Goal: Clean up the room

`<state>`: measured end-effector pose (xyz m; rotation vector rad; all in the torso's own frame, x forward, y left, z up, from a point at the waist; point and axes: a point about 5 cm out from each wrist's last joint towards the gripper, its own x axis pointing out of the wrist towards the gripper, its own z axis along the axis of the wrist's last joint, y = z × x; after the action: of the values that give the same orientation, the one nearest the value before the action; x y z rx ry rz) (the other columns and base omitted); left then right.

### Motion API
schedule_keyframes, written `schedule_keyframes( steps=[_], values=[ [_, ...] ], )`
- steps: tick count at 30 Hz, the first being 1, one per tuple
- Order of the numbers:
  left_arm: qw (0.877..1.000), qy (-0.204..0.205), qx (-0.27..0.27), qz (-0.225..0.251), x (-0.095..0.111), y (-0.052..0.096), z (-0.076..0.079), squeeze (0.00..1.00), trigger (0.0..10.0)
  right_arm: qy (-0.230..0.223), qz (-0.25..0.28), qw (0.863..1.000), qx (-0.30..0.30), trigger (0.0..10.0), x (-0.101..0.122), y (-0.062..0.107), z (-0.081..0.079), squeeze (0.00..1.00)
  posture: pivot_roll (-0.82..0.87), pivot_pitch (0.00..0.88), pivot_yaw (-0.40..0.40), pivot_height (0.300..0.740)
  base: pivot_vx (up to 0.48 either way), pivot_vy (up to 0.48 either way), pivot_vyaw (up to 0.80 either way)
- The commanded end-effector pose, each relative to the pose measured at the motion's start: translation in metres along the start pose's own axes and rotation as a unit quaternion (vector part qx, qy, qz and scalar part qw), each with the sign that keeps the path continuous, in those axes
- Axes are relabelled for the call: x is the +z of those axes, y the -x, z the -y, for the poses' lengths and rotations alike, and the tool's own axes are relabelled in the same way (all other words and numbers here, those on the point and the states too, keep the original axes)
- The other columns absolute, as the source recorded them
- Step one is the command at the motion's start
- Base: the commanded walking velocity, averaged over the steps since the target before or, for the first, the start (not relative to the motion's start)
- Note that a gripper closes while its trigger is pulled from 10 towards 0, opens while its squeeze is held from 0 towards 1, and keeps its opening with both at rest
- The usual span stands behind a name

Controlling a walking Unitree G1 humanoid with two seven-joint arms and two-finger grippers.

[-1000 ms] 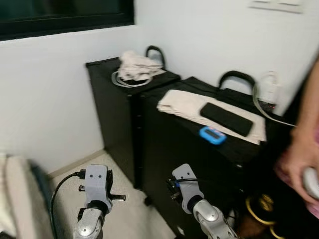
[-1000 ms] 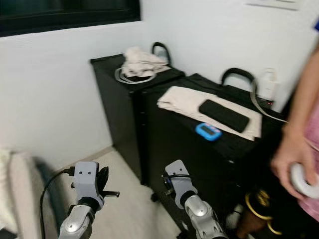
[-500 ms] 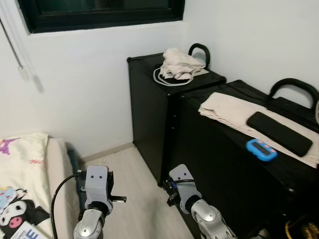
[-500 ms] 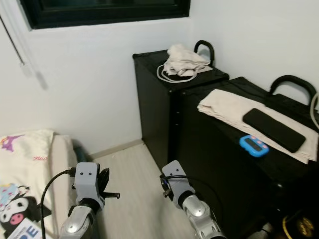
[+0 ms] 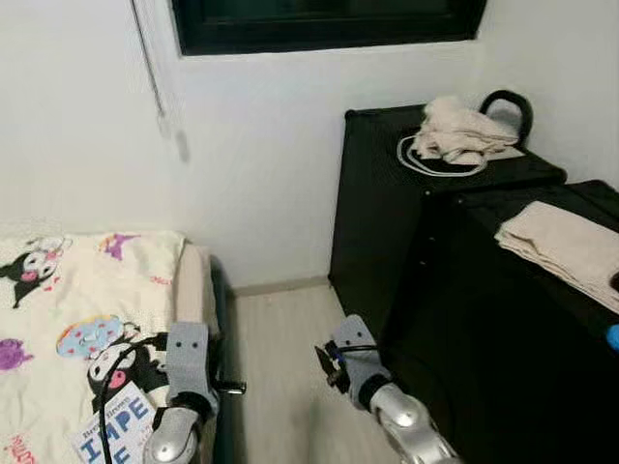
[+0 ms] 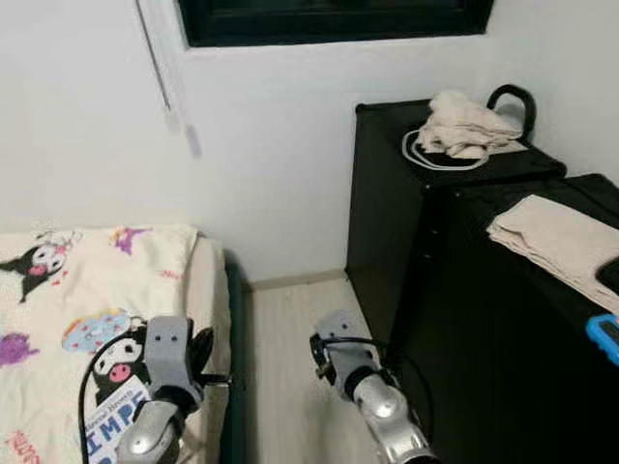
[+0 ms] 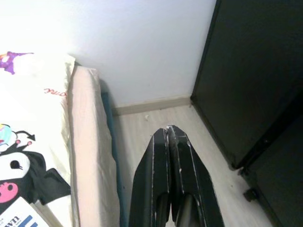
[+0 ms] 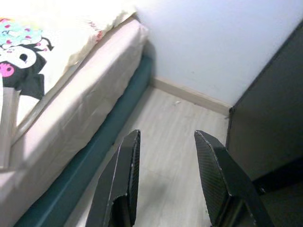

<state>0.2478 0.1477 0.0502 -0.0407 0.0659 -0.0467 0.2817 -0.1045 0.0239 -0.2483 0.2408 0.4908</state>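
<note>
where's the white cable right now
In the head views the white cable lies looped on top of the farther black case, on the robot's right, under a crumpled cloth and beside the case's handle.

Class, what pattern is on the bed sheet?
The bed sheet is cream with cartoon characters, clearest in the left eye view.

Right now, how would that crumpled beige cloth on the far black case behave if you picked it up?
The crumpled beige cloth looks soft, so it would probably sag. The white cable looped beside it might snag and drag along.
</note>
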Motion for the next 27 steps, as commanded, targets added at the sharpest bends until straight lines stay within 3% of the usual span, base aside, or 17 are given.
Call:
schedule_keyframes(
  steps=[1, 14, 27],
  values=[
    [1.000, 0.006, -0.009, 0.003, 0.0010, -0.0005, 0.0034, 0.00, 10.0, -0.013, -0.004, 1.000, -0.008, 10.0, -0.0037, 0.0029, 0.0023, 0.00, -0.03, 0.000, -0.055, 0.740, 0.000, 0.000, 0.00],
    [0.999, 0.005, -0.040, 0.014, 0.0051, -0.0023, 0.0101, 0.00, 10.0, -0.018, -0.004, 1.000, -0.015, 10.0, -0.0037, 0.0030, 0.0037, 0.00, -0.03, 0.000, -0.048, 0.740, 0.000, 0.000, 0.00],
    [0.998, 0.009, -0.052, 0.023, 0.0077, -0.0022, 0.0114, 0.00, 10.0, -0.021, -0.005, 1.000, -0.016, 10.0, -0.0043, 0.0031, 0.0045, 0.00, -0.03, 0.000, -0.048, 0.740, 0.351, 0.000, 0.00]
  ],
)
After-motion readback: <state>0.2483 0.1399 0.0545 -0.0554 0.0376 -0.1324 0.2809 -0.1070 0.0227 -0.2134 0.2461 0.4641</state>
